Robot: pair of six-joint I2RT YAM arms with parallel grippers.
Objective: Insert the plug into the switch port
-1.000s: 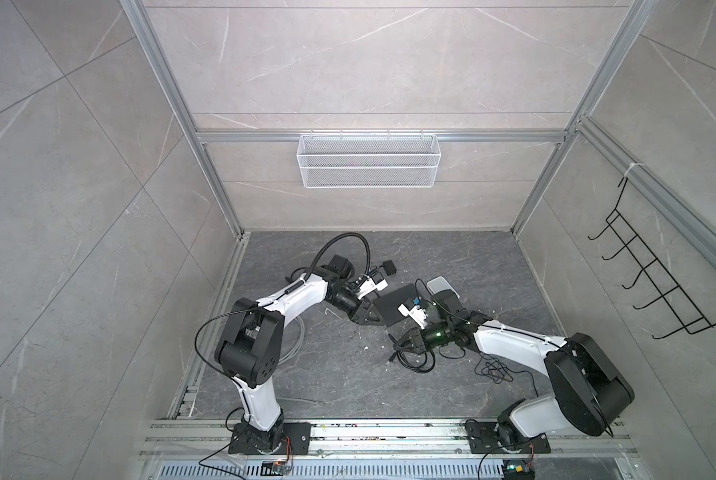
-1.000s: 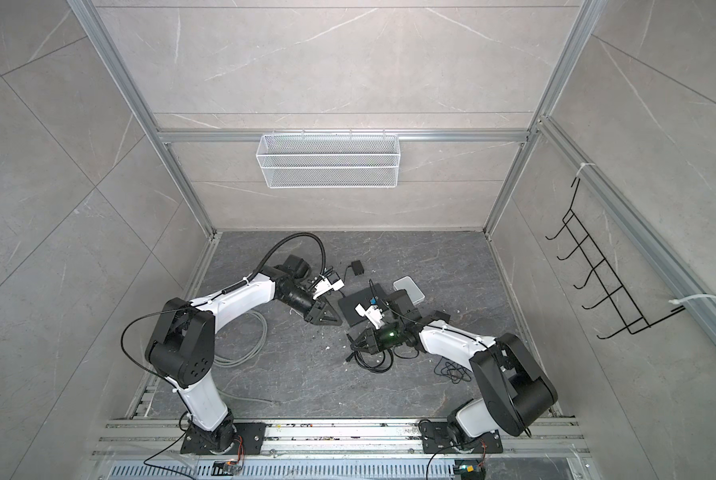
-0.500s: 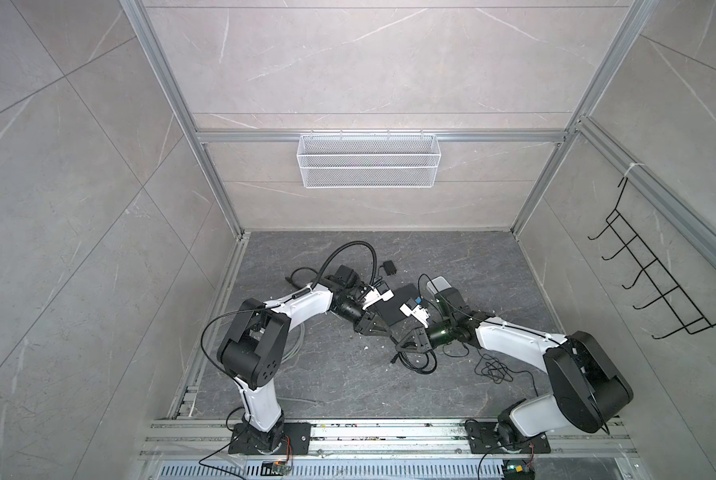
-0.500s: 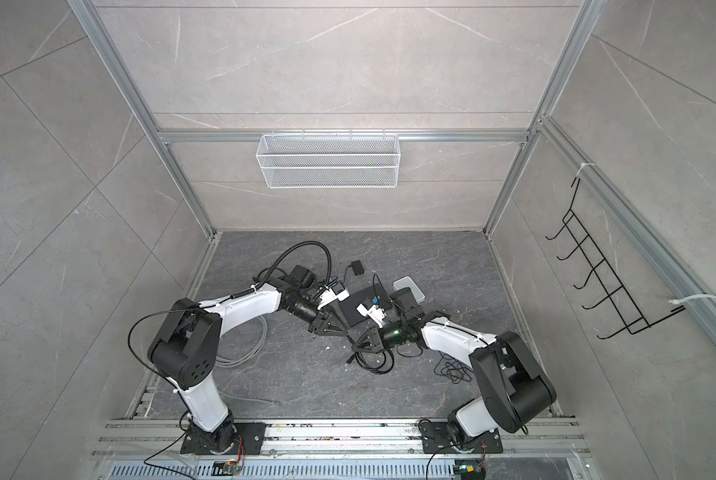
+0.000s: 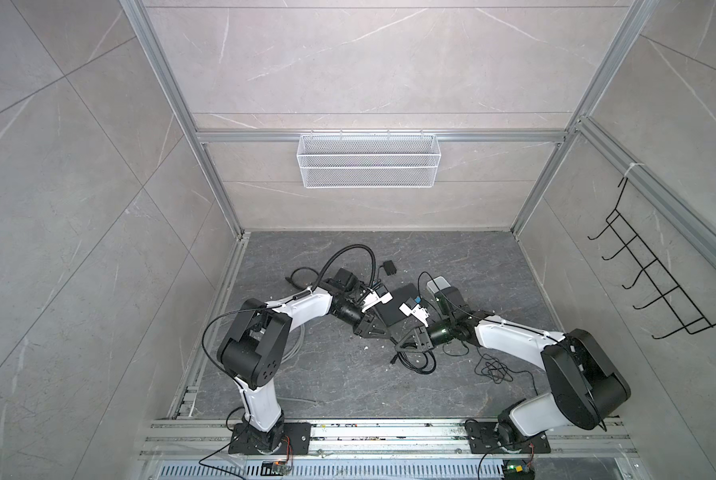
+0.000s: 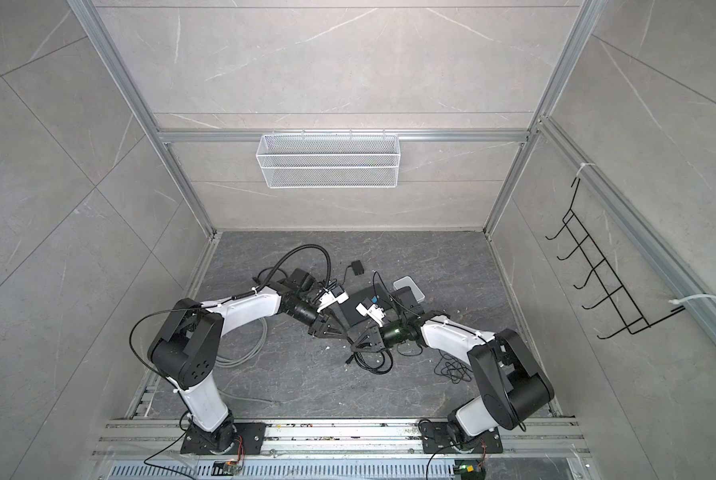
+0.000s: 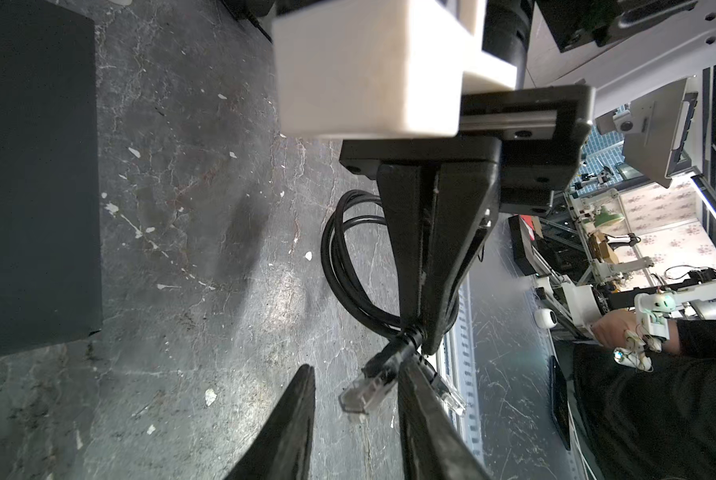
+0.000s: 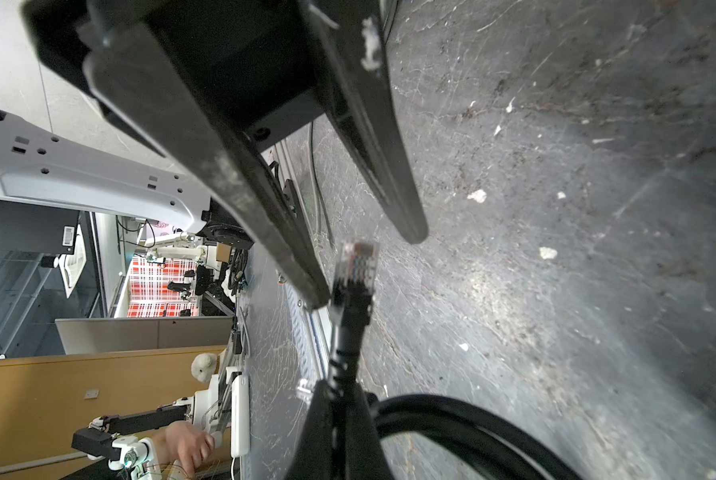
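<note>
The plug [image 7: 362, 395] is a clear connector on a black cable. My right gripper [image 8: 339, 388] is shut on the cable's black boot just behind it, and the plug [image 8: 356, 262] sticks out past the fingertips. My left gripper [image 7: 356, 368] is open, with the plug between its two fingers, closer to one finger and clear of the other. In both top views the two grippers meet tip to tip, left gripper [image 5: 383, 336] against right gripper [image 5: 398, 343], just in front of the switch [image 5: 397, 309], a flat black box on the floor. Its ports are hidden.
The black cable's coil [image 5: 416, 363] lies under the right gripper. A thin wire tangle [image 5: 493, 369] lies to its right and a grey cable loop [image 5: 298, 353] by the left arm. A white box [image 5: 439, 284] and a small black adapter [image 5: 389, 267] lie behind the switch.
My left gripper has swung forward and down from beside the switch until its fingers straddle the plug. The right gripper has stayed shut on the cable, almost still.
</note>
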